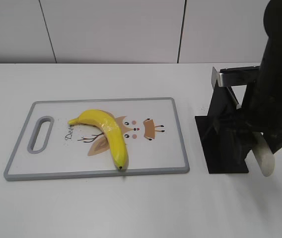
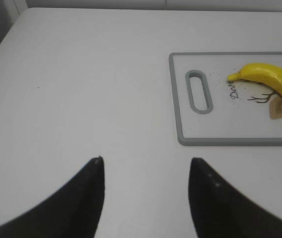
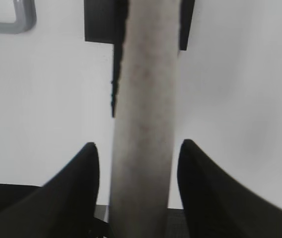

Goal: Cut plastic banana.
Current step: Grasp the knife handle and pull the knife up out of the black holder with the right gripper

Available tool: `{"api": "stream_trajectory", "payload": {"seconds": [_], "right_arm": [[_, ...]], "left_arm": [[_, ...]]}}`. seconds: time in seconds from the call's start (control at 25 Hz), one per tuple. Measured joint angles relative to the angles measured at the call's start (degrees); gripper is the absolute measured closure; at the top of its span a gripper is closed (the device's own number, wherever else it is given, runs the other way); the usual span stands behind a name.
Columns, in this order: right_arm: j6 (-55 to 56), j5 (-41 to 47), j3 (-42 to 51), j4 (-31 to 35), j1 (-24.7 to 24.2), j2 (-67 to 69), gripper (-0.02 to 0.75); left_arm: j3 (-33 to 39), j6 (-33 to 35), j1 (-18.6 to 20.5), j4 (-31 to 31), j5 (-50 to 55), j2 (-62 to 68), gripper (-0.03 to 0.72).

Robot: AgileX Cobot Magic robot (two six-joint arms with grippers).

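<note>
The plastic banana (image 1: 108,131) lies on a white cutting board (image 1: 168,148) with a grey rim, its stem toward the handle slot. It also shows in the left wrist view (image 2: 275,79), on the board (image 2: 220,124). My right gripper (image 1: 277,141) is right of the board beside a black knife stand (image 1: 225,134), and a grey knife handle (image 1: 264,159) points down from it. In the right wrist view the handle (image 3: 146,99) runs out between the fingers (image 3: 137,148); the blade is hidden. My left gripper (image 2: 146,161) is open and empty over bare table left of the board.
The stand's base (image 3: 101,20) and a corner of the board (image 3: 17,20) show beyond the handle. A white wall rises behind the table.
</note>
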Motion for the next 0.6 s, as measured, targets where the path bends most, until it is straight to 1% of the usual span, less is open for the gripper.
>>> {"api": "stream_trajectory", "payload": {"seconds": [0.12, 0.6], "right_arm": [[0.79, 0.05, -0.30, 0.66, 0.00, 0.00, 0.573], [1.12, 1.22, -0.30, 1.67, 0.00, -2.00, 0.568]], "left_arm": [[0.00, 0.00, 0.00, 0.00, 0.00, 0.00, 0.180], [0.00, 0.00, 0.00, 0.00, 0.00, 0.00, 0.180]]}}
